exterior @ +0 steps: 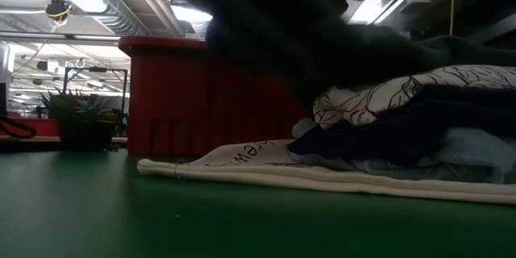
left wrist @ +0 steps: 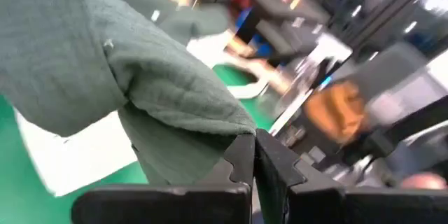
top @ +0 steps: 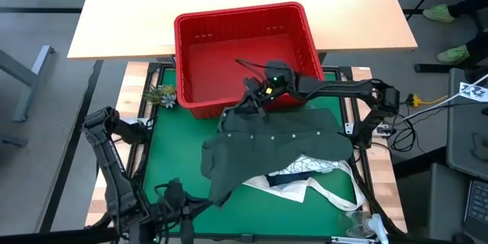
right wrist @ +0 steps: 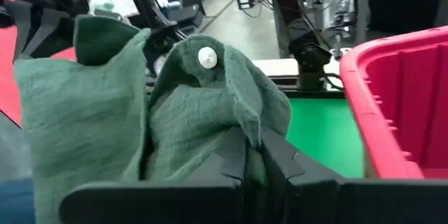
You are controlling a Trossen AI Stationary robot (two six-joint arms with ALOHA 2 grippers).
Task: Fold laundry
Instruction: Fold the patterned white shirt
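Observation:
A dark olive green garment stretches between my two grippers over the green mat. Its right part drapes over a pile of laundry holding a white leaf-print piece, navy cloth and light blue cloth. My right gripper is shut on the garment's far end, by the red basket's near wall. My left gripper is shut on its near left corner. In the low view the garment hangs dark above the mat. My left gripper pinches a fold at the garment's near left corner between its two shut fingers. The cloth spreads away from the fingers and is raised off the mat there. My right gripper pinches bunched cloth, several layers, at the garment's far end, just below a white button. The fingers come about level from the table's right side. That end is held up off the mat.
The red slotted basket stands at the mat's far edge, right behind my right gripper. A small potted plant sits at its left. A white tote bag with long handles lies under the pile at the near right.

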